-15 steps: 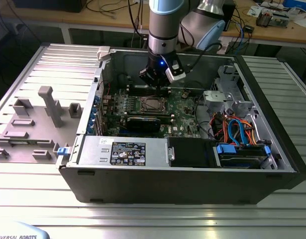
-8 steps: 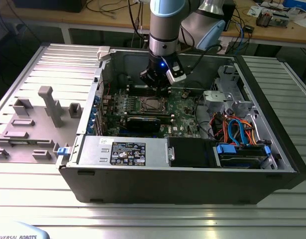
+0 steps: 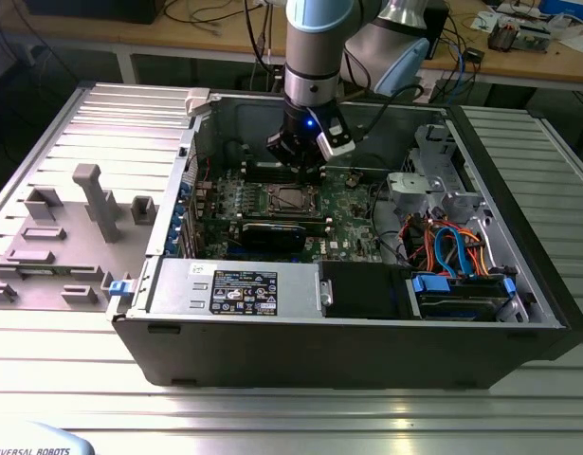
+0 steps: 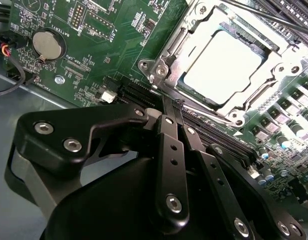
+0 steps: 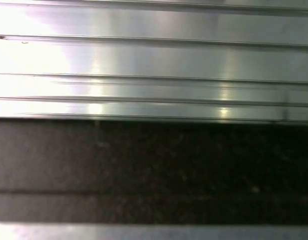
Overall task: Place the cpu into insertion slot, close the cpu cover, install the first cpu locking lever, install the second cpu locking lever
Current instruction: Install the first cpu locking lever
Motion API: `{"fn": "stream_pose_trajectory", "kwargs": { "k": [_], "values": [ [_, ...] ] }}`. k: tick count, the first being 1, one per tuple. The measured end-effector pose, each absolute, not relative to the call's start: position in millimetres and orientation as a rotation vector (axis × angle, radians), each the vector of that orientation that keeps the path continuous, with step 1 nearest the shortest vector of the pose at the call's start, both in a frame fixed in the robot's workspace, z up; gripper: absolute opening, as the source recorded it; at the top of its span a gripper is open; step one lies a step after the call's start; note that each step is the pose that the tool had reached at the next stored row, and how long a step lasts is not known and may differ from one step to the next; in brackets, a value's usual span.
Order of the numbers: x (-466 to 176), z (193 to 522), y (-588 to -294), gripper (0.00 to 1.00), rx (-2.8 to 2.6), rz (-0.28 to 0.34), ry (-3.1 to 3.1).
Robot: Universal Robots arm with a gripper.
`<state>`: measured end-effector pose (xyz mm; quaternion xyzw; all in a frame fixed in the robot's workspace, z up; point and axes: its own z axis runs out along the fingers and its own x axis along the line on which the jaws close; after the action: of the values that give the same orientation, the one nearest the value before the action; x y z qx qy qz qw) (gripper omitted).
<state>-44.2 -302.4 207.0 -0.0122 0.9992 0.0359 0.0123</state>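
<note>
The cpu (image 4: 224,65), a pale silvery square, lies in the insertion slot (image 3: 291,197) in the middle of the green motherboard (image 4: 123,45). The silvery cpu cover (image 4: 191,47) lies flat around it as a frame. A thin locking lever wire (image 4: 209,116) runs along the socket's near edge. My gripper (image 4: 170,102) is low over the board, its black fingers (image 4: 169,150) together and the tips at the socket's corner beside that lever. In the exterior view the gripper (image 3: 305,169) hangs just behind the socket inside the open computer case.
A black graphics card (image 3: 272,234) lies just in front of the socket, then the power supply (image 3: 234,284). Blue and orange cables (image 3: 452,251) fill the exterior view's right. Case walls (image 3: 191,190) close in. Grey fixtures (image 3: 97,199) stand outside, left. A coin battery (image 4: 47,45) sits nearby.
</note>
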Motion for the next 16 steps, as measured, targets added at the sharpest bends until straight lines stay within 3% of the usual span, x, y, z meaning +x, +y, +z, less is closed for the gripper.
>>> {"fn": "stream_pose_trajectory", "kwargs": {
  "k": [16],
  "values": [
    [-44.1,208.9,-302.5,0.11,-0.038,0.107,3.115]
  ]
}}
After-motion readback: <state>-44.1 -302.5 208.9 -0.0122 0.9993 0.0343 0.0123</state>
